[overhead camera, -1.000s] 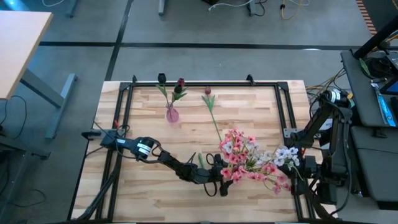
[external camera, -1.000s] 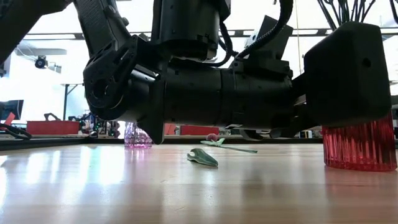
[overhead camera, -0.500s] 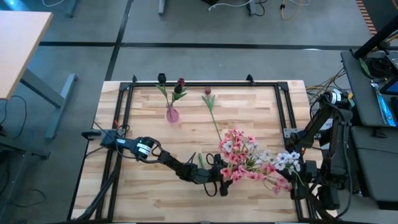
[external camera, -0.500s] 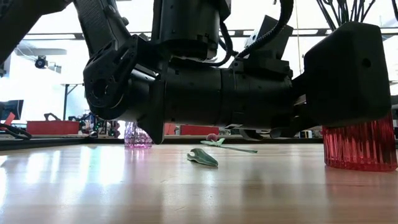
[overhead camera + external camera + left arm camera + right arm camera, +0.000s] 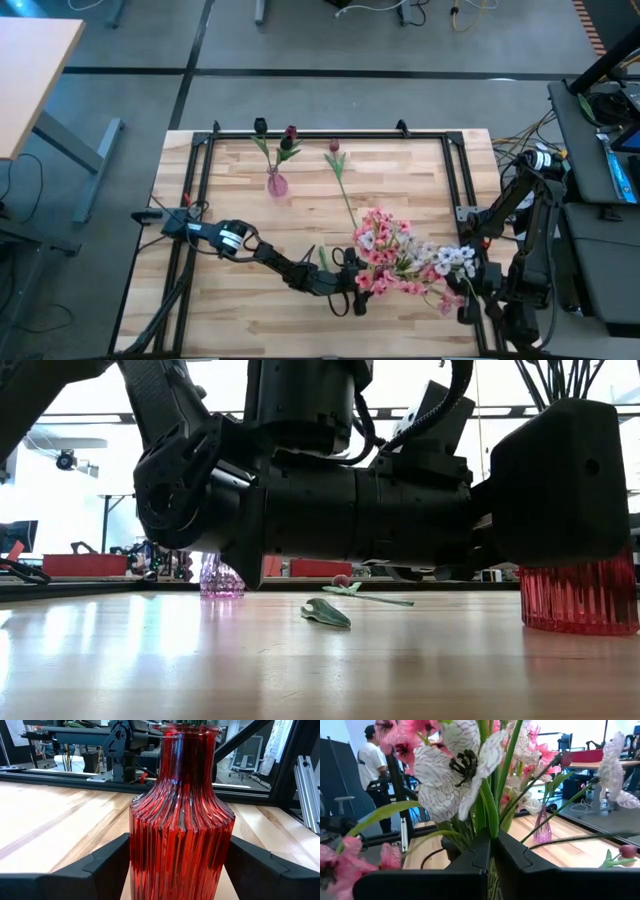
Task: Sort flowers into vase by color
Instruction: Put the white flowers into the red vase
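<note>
A red ribbed vase (image 5: 181,835) stands upright on the table, also in the low view (image 5: 580,595). From above, a pink spray (image 5: 385,250) hides it. My left gripper (image 5: 181,870) reaches in from the table's left, a finger on each side of the vase. My right gripper (image 5: 491,851) near the right edge is shut on a white-bloomed spray (image 5: 456,258). A small pink vase (image 5: 277,183) holds two dark tulips (image 5: 290,133). Another tulip (image 5: 335,150) lies flat on the table. My left gripper has the red vase's ribbed body (image 5: 150,860) between its two fingers (image 5: 107,865), below the shoulder. The fingers lie level and come from the table's left. The vase stands upright with its base on the table. My right gripper pinches the green stems of the white spray (image 5: 490,827) between its shut fingers, coming about level from the table's near right. The stems rise upright out of the fingers, with the blooms above. The stems' lower ends are hidden by the gripper.
A loose green leaf (image 5: 322,258) lies just behind the left gripper, also in the low view (image 5: 325,612). A black metal frame (image 5: 330,133) borders the table. A person (image 5: 370,760) stands in the room beyond. Bare wood lies along the near left.
My right gripper has moved toward the table's near edge, carrying the white spray with it. The blooms now sit slightly nearer and closer to the pink spray. The left arm and the red vase have kept still.
</note>
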`<state>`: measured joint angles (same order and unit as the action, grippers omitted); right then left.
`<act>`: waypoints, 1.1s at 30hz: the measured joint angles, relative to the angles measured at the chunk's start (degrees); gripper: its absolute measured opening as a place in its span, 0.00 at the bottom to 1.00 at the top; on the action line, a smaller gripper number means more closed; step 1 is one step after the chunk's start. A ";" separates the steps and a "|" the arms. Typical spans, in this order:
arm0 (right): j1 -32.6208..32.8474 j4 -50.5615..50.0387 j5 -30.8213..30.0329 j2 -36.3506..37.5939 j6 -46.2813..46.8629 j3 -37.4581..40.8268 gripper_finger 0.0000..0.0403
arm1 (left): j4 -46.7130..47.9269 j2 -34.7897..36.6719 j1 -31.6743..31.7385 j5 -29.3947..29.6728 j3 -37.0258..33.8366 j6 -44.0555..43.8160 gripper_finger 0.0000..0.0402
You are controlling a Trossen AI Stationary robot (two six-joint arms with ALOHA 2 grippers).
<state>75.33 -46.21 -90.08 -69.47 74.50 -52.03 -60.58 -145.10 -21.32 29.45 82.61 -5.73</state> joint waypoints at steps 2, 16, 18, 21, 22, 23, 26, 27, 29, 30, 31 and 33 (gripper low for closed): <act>-0.39 3.23 0.06 0.02 -3.87 -0.13 0.03 | 0.23 0.04 0.00 0.01 -0.01 0.07 0.68; -3.79 12.65 0.04 -0.21 -17.59 -4.06 0.03 | 1.10 0.11 0.00 0.11 -0.04 0.12 0.68; -4.76 13.70 0.02 -0.76 -17.74 -4.06 0.03 | 1.21 0.11 0.00 0.11 -0.04 0.12 0.68; -6.33 16.40 0.06 -2.34 -19.28 -4.05 0.03 | 1.25 0.11 0.00 0.11 -0.07 0.17 0.68; -6.61 17.66 0.16 -2.79 -20.58 -4.05 0.03 | 1.25 0.11 0.00 0.11 -0.07 0.18 0.68; -6.80 18.32 0.41 -3.14 -21.93 -4.36 0.03 | 1.29 0.11 0.00 0.11 -0.07 0.21 0.68; -7.01 18.73 1.22 -4.26 -24.61 -7.01 0.03 | 1.70 0.15 0.00 0.07 -0.07 0.24 0.68; -7.00 18.69 1.36 -4.69 -25.43 -7.89 0.03 | 1.69 0.15 0.00 0.07 -0.07 0.25 0.68; -7.02 18.67 1.54 -5.75 -27.41 -9.50 0.03 | 1.64 -0.09 0.00 0.06 -0.07 0.38 0.68; -7.04 18.66 1.55 -6.27 -28.05 -10.13 0.03 | 0.83 -0.51 0.00 0.09 -0.02 0.50 0.68; -7.10 18.54 1.52 -6.74 -28.61 -10.66 0.03 | -0.31 -0.99 0.00 0.09 -0.02 0.52 0.68; -7.44 18.04 1.53 -7.55 -28.65 -11.38 0.03 | -2.05 -1.88 0.00 0.09 -0.02 0.24 0.68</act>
<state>67.89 -28.16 -88.54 -77.02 45.84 -63.41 -62.63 -146.98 -21.32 29.54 82.59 -5.49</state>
